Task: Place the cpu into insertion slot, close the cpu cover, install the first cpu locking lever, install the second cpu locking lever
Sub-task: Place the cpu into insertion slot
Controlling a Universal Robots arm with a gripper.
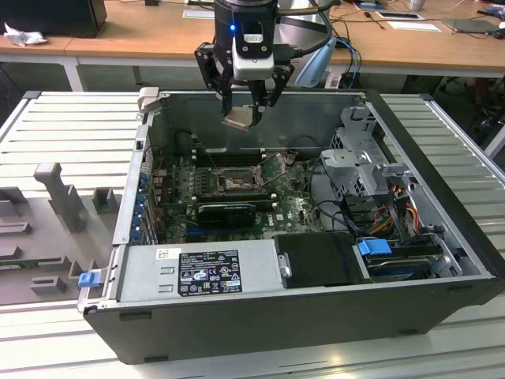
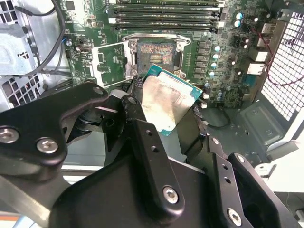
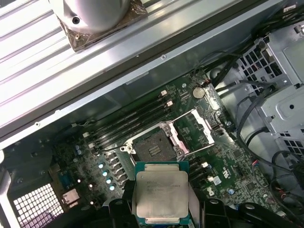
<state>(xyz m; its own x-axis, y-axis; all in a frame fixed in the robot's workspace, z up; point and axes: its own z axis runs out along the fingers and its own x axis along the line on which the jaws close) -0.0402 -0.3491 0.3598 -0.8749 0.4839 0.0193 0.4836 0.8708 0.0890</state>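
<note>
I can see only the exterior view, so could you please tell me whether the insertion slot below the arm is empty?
Observer: Yes. In both wrist views the insertion slot is bare, with nothing seated in it.
Operator: Thank you. Is the cpu cover out of the way?
Observer: In the first wrist view the cpu cover is swung open beside the slot, not over it.
Operator: And how is the chip held?
Observer: In the second wrist view the cpu is clamped between the jaws of the gripper. Its metal face is toward the camera and it is apart from the slot.
</note>
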